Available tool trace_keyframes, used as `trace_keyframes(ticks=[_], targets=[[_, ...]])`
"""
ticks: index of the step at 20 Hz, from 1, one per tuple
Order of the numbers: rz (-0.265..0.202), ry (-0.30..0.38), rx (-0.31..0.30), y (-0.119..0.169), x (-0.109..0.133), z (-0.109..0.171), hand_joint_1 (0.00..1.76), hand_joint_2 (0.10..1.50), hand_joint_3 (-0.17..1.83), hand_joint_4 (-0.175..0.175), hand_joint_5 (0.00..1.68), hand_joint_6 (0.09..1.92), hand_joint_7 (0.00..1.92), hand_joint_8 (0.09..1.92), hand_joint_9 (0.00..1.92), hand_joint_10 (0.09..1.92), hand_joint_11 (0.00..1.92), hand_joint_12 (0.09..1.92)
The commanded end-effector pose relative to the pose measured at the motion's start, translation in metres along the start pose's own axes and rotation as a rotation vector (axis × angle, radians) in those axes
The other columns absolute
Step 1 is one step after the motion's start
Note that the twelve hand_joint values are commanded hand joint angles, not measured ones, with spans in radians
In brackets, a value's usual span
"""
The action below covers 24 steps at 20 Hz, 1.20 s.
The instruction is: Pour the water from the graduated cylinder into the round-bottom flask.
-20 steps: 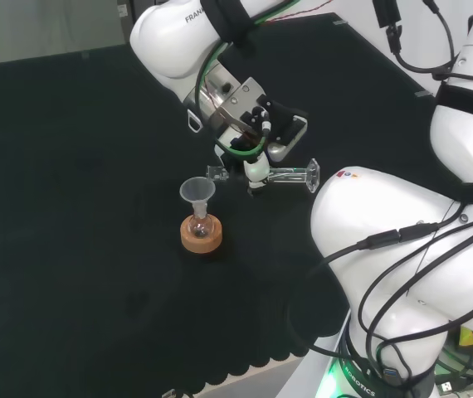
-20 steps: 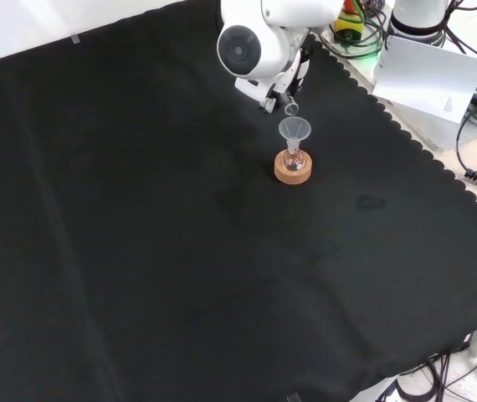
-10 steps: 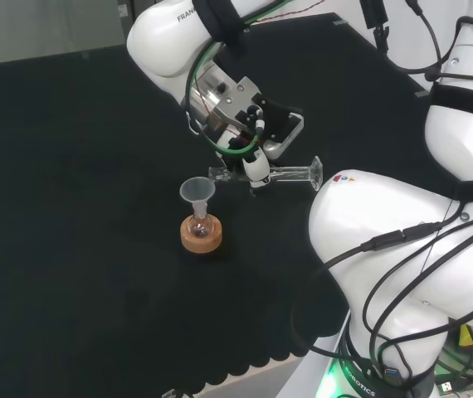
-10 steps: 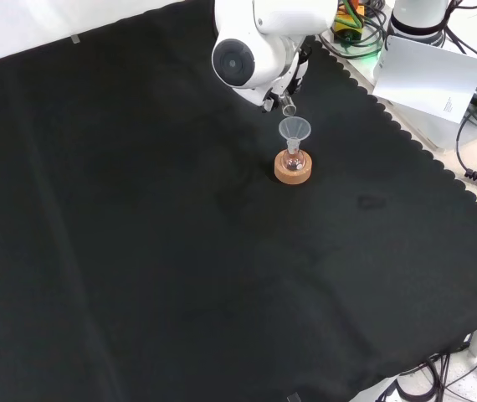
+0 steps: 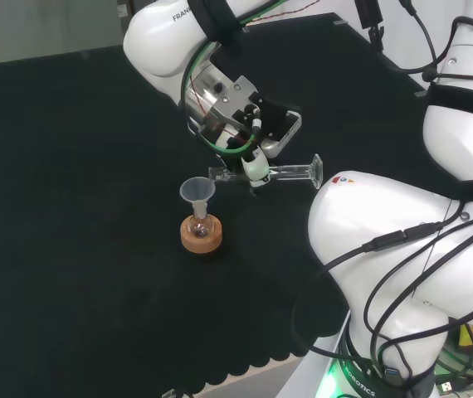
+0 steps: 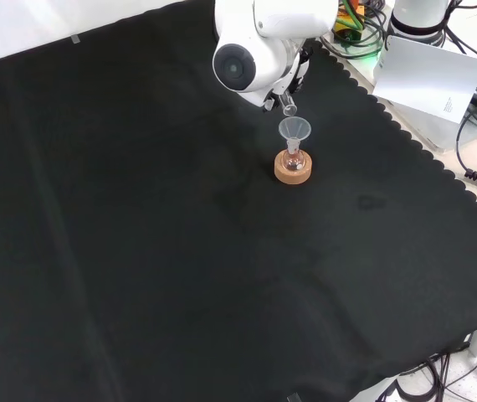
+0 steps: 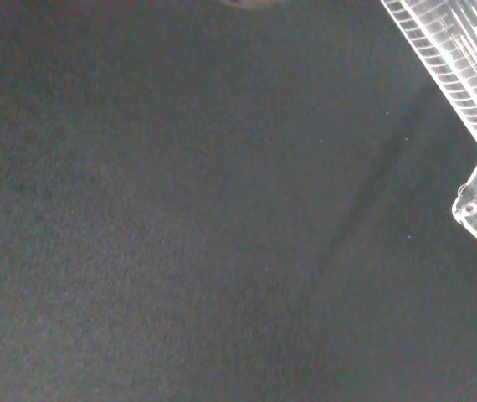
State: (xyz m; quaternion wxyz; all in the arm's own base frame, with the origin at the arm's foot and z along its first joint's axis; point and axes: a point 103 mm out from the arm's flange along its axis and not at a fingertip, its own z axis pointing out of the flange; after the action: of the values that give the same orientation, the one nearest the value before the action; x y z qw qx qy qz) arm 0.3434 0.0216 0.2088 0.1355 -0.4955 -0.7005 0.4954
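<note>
1. Graduated cylinder (image 5: 265,172): in the head view it lies almost level in the air, its clear tube crossing under the hand (image 5: 257,133). Its mouth points to that view's left, and its flat foot sticks out on the hand's right side, near the arm's big white link (image 5: 386,240).
2. The black cloth (image 6: 138,251) covers most of the bench, well below the hand.
3. The hand has its black and white fingers curled round the middle of the cylinder's tube, with one white fingertip (image 5: 257,168) showing against the glass in the head view.
4. In the wrist view the cylinder's ribbed scale marks (image 7: 456,75) run along the tube down to the foot, with bare cloth behind.
5. The cork ring (image 5: 201,236) sits on the cloth below the hand and to its left in the head view, bearing the round-bottom flask (image 5: 199,224).
6. A clear funnel (image 5: 197,191) stands upright in the flask's neck, its wide rim just below and left of the cylinder's mouth in the head view; I cannot tell whether they touch.
7. In the front view the cylinder's round mouth (image 6: 289,110) shows just under the arm's link with the grey cap (image 6: 237,65), directly above the funnel's rim (image 6: 294,127).
8. I cannot tell whether water remains in the cylinder, and no stream is plain; the flask's bulb shows a dim reddish tint.
</note>
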Motion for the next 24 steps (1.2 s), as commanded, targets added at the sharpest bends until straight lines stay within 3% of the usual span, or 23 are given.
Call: trace_keyframes(ticks=[1,24], targets=[[0.015,-0.023,0.028,-0.0011,0.0034,-0.0024,1.22,1.22,0.00,-0.175,0.77,1.31,0.80,1.30,1.29,0.28,1.18,0.79],[0.051,-0.055,0.077,-0.0038,0.0094,-0.0114,1.22,1.22,0.00,-0.175,0.76,1.32,0.80,1.31,1.29,0.28,1.17,0.78]])
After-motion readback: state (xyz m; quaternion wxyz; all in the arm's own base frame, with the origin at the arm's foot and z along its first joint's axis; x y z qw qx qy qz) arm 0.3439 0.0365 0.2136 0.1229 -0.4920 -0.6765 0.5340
